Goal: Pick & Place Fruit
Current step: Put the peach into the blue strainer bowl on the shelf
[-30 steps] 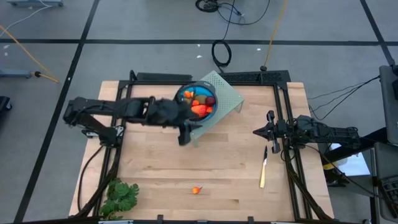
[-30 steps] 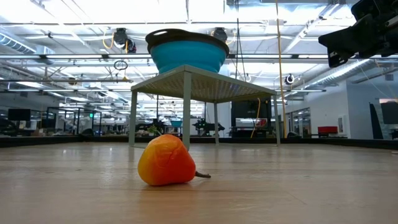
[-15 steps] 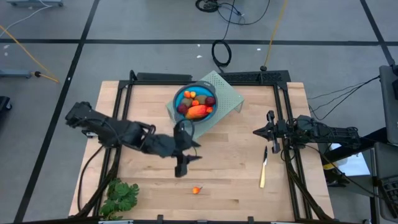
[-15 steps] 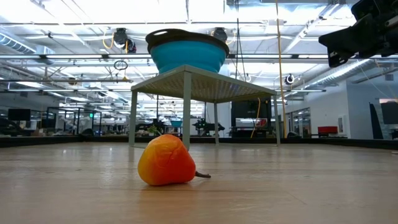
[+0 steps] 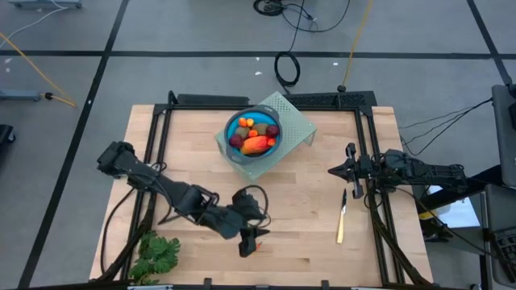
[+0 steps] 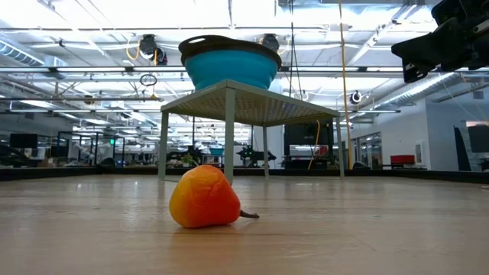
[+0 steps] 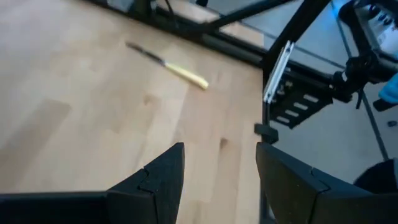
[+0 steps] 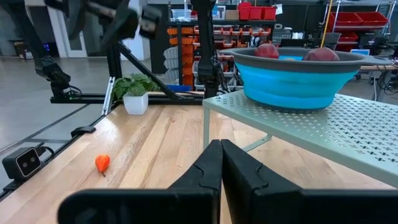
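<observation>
Tabletop; left hand (image 5: 249,244) open, empty

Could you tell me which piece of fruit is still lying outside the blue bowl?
The small orange-red fruit on the bare table near its front edge, beside the open left gripper. All the other pieces sit in the blue bowl on the raised stand.
</observation>
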Action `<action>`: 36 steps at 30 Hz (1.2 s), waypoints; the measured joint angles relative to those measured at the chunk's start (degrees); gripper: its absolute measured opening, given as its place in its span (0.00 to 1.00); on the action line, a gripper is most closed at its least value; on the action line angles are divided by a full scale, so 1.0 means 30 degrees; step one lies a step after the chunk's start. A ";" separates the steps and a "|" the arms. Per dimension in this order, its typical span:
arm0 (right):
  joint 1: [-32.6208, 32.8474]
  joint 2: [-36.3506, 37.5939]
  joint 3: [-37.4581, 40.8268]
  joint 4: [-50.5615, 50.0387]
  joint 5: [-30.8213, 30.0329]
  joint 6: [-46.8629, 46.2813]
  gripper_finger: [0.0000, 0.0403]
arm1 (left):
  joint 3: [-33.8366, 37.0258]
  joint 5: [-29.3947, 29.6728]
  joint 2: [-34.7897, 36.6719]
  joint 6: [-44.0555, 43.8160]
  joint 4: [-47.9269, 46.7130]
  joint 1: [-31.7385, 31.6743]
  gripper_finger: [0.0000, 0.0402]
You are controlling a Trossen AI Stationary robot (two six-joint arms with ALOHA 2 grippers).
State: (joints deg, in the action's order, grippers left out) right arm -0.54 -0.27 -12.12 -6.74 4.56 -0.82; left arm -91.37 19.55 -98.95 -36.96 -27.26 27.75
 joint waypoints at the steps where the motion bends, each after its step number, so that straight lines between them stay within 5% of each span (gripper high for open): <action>1: 0.0000 0.0000 0.0000 0.0006 0.0000 0.0000 0.00 | 0.0000 -0.0034 -0.0150 -0.0392 -0.0003 0.0122 0.50; 25: 0.0000 0.0000 0.0000 -0.0106 0.0000 0.0000 0.00 | 0.0000 -0.2652 -0.3906 -1.0861 0.0296 0.1986 0.50; 36: -0.0004 0.0000 0.0000 -0.0125 0.0000 0.0000 0.00 | 0.0000 -0.2703 -0.4427 -1.0973 -0.0023 0.2221 0.50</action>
State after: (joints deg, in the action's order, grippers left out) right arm -0.55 -0.27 -12.12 -7.11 4.56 -0.82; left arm -91.37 11.44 -112.23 -69.88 -27.33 34.41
